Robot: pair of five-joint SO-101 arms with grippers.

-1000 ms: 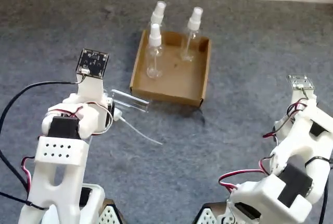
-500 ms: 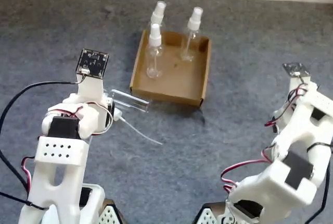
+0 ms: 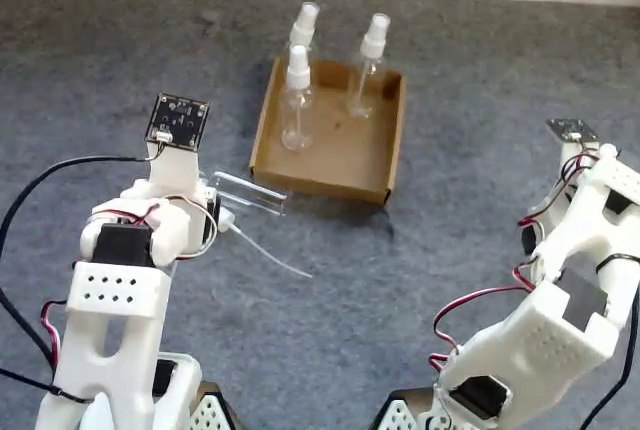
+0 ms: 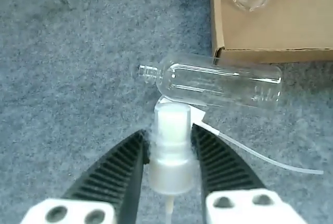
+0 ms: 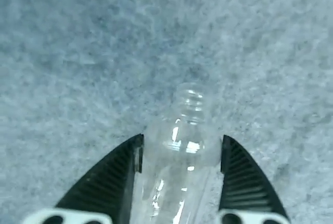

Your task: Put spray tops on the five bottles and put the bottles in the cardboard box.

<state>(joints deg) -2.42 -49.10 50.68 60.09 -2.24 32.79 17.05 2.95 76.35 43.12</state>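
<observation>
The cardboard box (image 3: 385,145) sits at the middle back of the table. Three clear bottles with white spray tops stand at it: one (image 3: 296,100) at its left, one (image 3: 366,65) at its right, one (image 3: 304,26) at its back left corner. A capless bottle (image 4: 218,83) lies on the carpet just off the box's near left corner (image 4: 260,31). Beside it, my left gripper (image 4: 169,135) is shut on a white spray top (image 4: 170,153); another spray top's thin tube (image 3: 272,256) trails across the carpet. My right gripper (image 5: 181,141) is part open around another capless clear bottle (image 5: 179,161), neck pointing away from the wrist.
Grey carpet covers the table. The left arm (image 3: 120,290) fills the near left; the right arm (image 3: 575,270) stands at the near right, well apart from the box. Open carpet lies between the arms in front of the box.
The right arm has swung outward and tilted, its wrist board shifting a little toward the back. The left arm, the spray top and the lying bottle have not moved.
</observation>
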